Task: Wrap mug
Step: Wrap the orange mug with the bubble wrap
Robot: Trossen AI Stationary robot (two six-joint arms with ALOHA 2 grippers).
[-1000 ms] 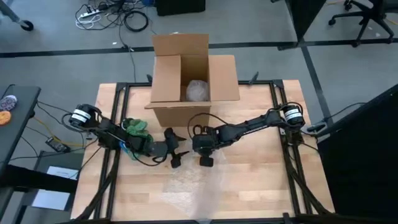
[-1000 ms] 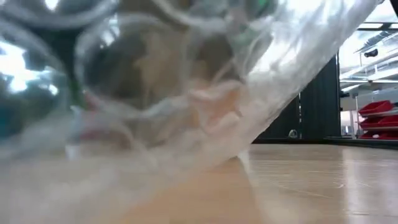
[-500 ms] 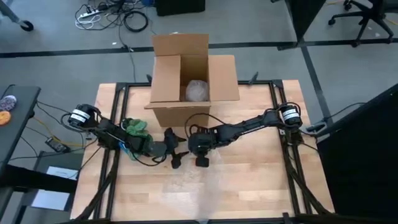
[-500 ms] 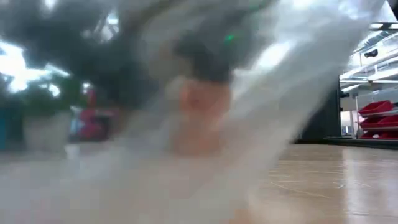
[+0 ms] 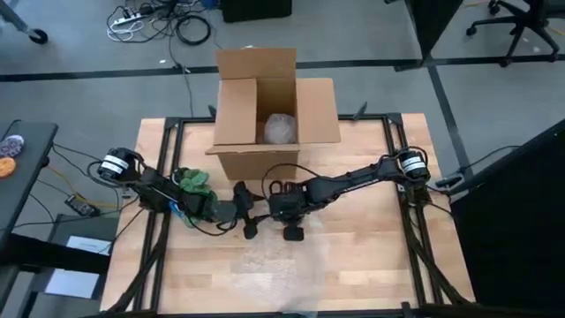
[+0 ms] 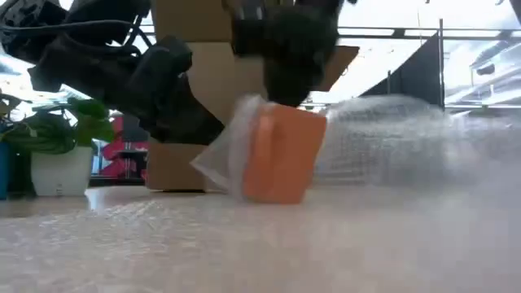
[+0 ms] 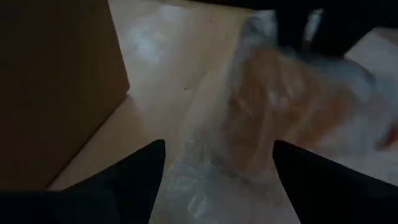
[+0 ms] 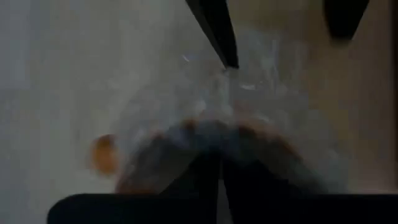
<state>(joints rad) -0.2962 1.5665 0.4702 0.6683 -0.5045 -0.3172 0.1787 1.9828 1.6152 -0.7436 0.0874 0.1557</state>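
Low view: the right gripper (image 6: pixel 281 81) reaches down from above onto the orange mug (image 6: pixel 281 155), pinching the bubble wrap (image 6: pixel 383 134) against its top; its fingers look closed on the wrap, though how firmly cannot be told. The mug sits on the table (image 6: pixel 244 244) mid-scene, tilted, with wrap draped over its left side and trailing off to the right. A second ago the wrap hung right against this camera and hid nearly everything; it has now dropped clear and billows up off the table to the right of the mug.

From the high view, the right gripper (image 5: pixel 281 205) has stayed in about the same place since then, close to the left gripper (image 5: pixel 250 219). The left gripper sits just left of the mug, fingers spread apart, holding nothing; its wrist view shows the wrapped mug (image 7: pixel 280 106) ahead between its fingers (image 7: pixel 134 174).

Behind them stands the box (image 5: pixel 265 110), open, with a wrapped bundle (image 5: pixel 281 129) inside. A plant (image 6: pixel 57 134) stands at far left.
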